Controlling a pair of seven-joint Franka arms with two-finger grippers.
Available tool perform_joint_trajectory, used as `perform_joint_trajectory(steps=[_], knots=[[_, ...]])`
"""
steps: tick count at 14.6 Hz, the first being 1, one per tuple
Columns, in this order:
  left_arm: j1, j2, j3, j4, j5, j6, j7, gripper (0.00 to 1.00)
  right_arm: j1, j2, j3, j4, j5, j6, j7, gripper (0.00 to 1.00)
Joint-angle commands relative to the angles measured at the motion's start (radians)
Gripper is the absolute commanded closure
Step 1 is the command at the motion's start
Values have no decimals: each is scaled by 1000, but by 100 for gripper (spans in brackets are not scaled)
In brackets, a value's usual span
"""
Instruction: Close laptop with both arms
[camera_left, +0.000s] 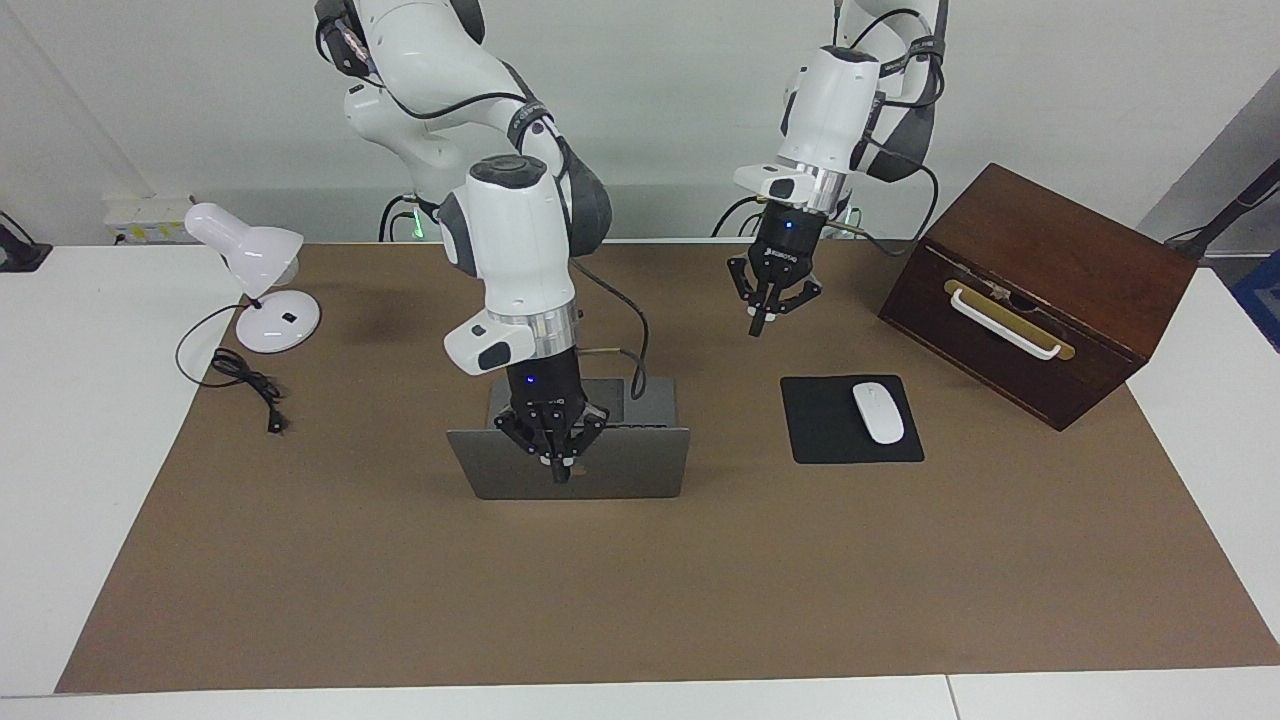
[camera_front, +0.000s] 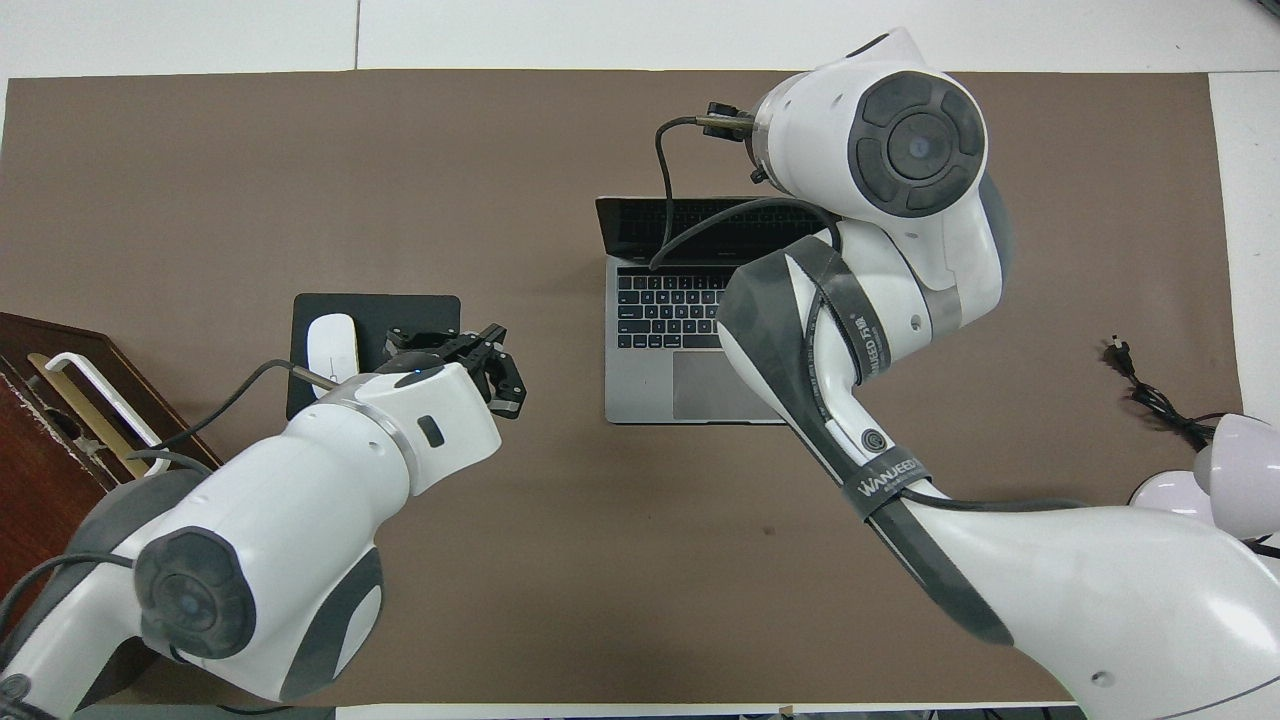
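Right hand at the top edge of the laptop lid, fingers shut, tips a little past the rim, behind the lid's outer face; no contact, grasping nothing. Left hand hangs over bare mat between laptop and mouse pad, fingers shut and empty, well apart from the lid. Laptop sits mid-table, screen still up at a wide angle, keyboard facing the robots. Judgement: closing not yet begun or barely; lid has its whole swing left, left arm still to join
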Motion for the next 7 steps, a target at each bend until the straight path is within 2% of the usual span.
perform_joint_trajectory(steps=[1,5,7], knots=[[-53,91,14,-30,-10,159,-7,100,-13,11,0,19,9,8,13,100],[-93,199,16,-33,-10,299,-7,100,-23,11,0,17,9,17,10,100],[-94,225,16,-33,-10,329,-5,100,-23,11,0,17,9,20,8,100]])
